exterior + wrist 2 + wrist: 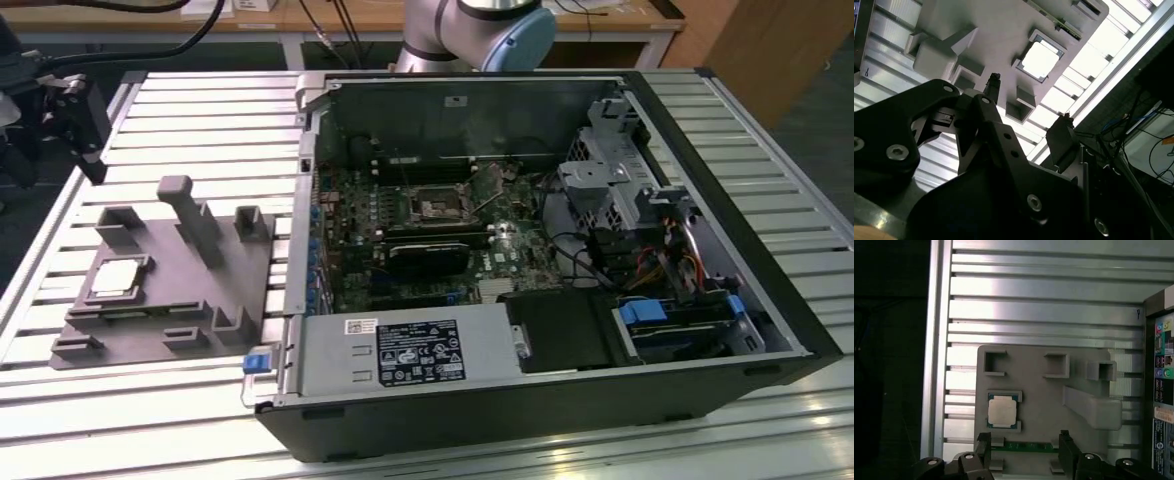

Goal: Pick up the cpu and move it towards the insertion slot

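Cpu (1002, 411) not yet picked up. The 2 fingers (1066, 452) stand apart with nothing between them, hovering over the grey fixture (1044, 400) and clear of it, as the second wrist view also suggests.

Just beyond the fingertips lies a thin green strip (1026, 445) on the fixture, and past that the cpu, flat and silvery face up in its square recess. It is not centred on the gap, judging by the first wrist view: it lines up close to 1 finger and well off the other. It is square, so no long axis, and its edges look roughly square to the finger line.

Further out, in the exterior view, the fixture sits on the slatted table (200, 120) to the exterior view's left of the open computer case (694, 330). The insertion slot (438, 208) is inside the case on the board, well apart from the cpu.
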`<state>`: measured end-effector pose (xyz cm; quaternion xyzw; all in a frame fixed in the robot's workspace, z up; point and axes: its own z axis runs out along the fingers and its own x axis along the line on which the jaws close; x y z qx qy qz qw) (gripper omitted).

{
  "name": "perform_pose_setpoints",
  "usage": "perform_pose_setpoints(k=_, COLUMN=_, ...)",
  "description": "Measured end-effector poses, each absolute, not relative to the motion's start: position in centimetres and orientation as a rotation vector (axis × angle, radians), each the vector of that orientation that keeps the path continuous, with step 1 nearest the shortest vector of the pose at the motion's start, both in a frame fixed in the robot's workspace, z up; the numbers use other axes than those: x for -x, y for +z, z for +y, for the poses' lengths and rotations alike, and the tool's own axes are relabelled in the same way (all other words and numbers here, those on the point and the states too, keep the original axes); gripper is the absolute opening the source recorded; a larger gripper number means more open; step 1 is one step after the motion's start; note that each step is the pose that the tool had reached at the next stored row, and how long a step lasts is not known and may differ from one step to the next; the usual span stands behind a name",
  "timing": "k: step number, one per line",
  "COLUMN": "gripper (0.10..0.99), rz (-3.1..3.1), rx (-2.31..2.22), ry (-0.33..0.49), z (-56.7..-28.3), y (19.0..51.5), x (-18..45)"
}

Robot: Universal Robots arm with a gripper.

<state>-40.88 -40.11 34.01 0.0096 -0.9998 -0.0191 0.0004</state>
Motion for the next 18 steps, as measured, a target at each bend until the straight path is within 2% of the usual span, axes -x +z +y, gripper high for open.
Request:
perform_pose_setpoints(k=9, gripper=0.659, rz=-3.140, rx=-0.030, ry=-0.060, z=-40.1, y=33.4, x=40.9)
perform_pose_setpoints(k=11, gripper=0.776, rz=-3.140, rx=-0.030, ry=-0.060, z=-40.1, y=33.2, x=41.0)
perform_pose_setpoints(k=12, gripper=0.776, rz=-3.140, rx=-0.030, ry=-0.060, z=-40.1, y=33.1, x=41.0)
perform_pose_setpoints(k=13, gripper=0.835, rz=-3.140, rx=-0.030, ry=-0.060, z=-40.1, y=33.0, x=41.0)
perform_pose_setpoints(k=14, gripper=0.835, rz=-3.140, rx=-0.030, ry=-0.060, z=-40.2, y=32.9, x=41.0)
perform_pose_setpoints(k=15, gripper=0.898, rz=-3.140, rx=-0.030, ry=-0.060, z=-40.2, y=32.8, x=41.1)
perform_pose_setpoints(k=18, gripper=0.898, rz=-3.140, rx=-0.030, ry=-0.060, z=-40.3, y=32.5, x=41.2)
